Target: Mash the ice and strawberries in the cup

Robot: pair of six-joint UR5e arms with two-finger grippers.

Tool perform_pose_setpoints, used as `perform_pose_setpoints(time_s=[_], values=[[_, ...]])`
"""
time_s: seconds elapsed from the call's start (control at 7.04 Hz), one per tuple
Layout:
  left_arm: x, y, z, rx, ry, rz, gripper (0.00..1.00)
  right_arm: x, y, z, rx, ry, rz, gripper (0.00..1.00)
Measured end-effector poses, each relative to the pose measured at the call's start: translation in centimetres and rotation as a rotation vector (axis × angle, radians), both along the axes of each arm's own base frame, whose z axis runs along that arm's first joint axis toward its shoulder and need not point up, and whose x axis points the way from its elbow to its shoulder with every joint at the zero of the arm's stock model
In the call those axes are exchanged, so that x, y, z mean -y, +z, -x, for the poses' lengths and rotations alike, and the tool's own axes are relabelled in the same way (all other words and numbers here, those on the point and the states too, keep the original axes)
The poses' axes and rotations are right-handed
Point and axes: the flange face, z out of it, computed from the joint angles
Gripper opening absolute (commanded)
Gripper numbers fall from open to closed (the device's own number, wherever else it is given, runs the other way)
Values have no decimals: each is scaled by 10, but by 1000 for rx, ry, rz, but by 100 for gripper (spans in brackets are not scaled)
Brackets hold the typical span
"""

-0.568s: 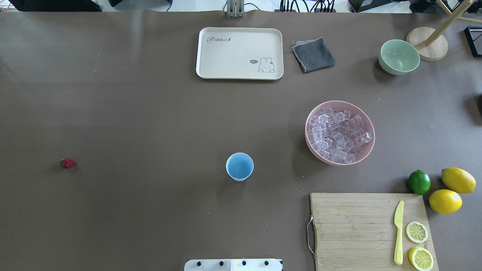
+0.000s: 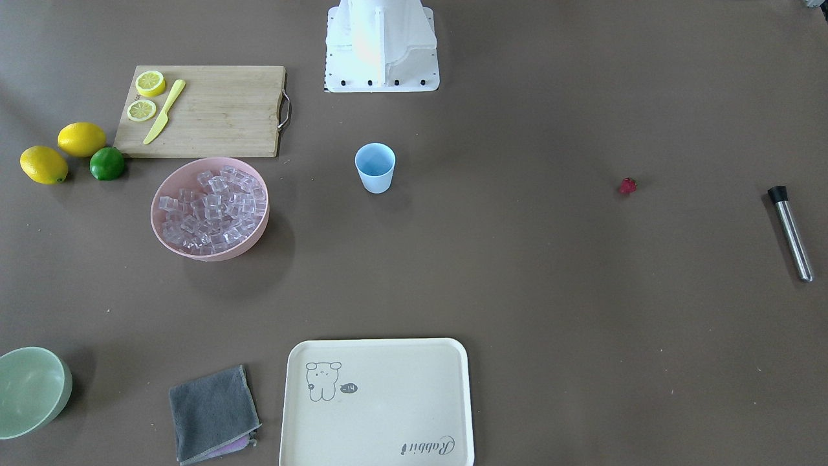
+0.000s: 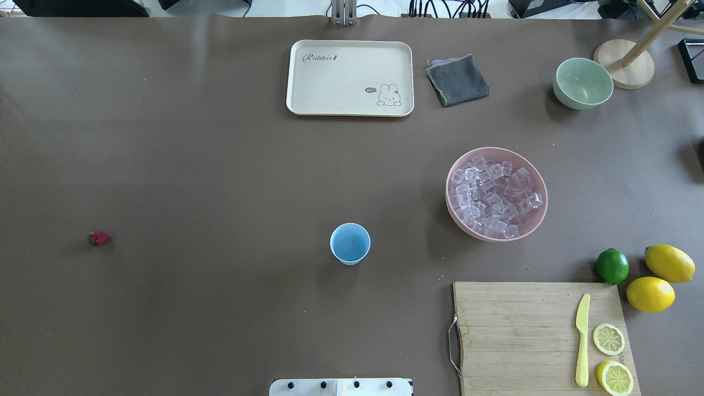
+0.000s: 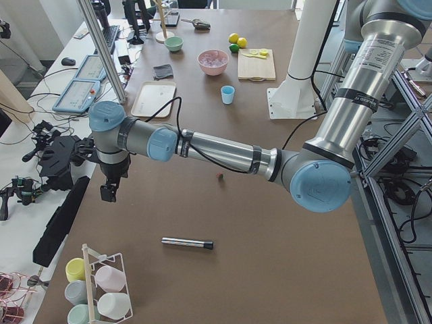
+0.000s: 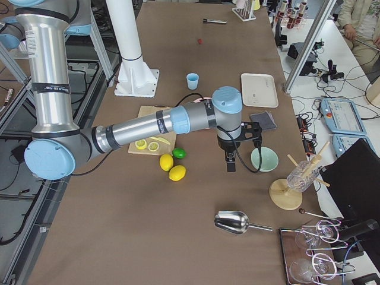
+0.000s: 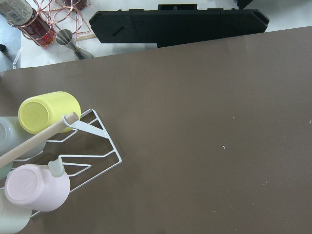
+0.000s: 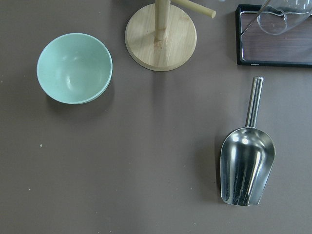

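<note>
The light blue cup (image 3: 350, 243) stands upright and empty at the table's middle, near the robot's base; it also shows in the front view (image 2: 375, 167). The ice (image 3: 495, 195) fills a pink bowl (image 3: 496, 149) to the cup's right. One small red strawberry (image 3: 99, 238) lies alone far to the left. My left gripper (image 4: 108, 191) hangs over the table's left part, far from the strawberry. My right gripper (image 5: 230, 163) hangs near the pale green bowl (image 5: 264, 159). I cannot tell whether either is open or shut.
A steel muddler (image 2: 790, 233) lies at the left end beyond the strawberry. A cream tray (image 3: 350, 77) and grey cloth (image 3: 457, 80) lie at the far edge. A cutting board (image 3: 517, 335) holds a yellow knife and lemon pieces, with lemons and a lime (image 3: 612, 265) beside it. A metal scoop (image 7: 246, 165) lies at the right end.
</note>
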Motion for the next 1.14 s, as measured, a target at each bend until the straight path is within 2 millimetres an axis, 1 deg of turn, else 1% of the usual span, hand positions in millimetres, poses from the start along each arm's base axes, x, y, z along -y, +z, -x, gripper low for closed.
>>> perform_pose_setpoints(time_s=[0.14, 0.43, 0.71, 0.99, 1.14], values=[[-7, 3, 1, -9, -1, 3, 98, -1, 0, 0, 0, 0, -1, 100], [-23, 19, 2, -12, 0, 20, 98, -4, -3, -1, -1, -2, -9, 100], [-27, 23, 2, -8, 5, 21, 98, -8, -7, -1, -5, -5, -22, 100], [-26, 23, 2, -8, 5, 22, 98, -20, -3, -2, -11, -4, -25, 100], [-27, 23, 3, -7, 3, 23, 98, -24, -2, -2, -12, -4, -28, 100]])
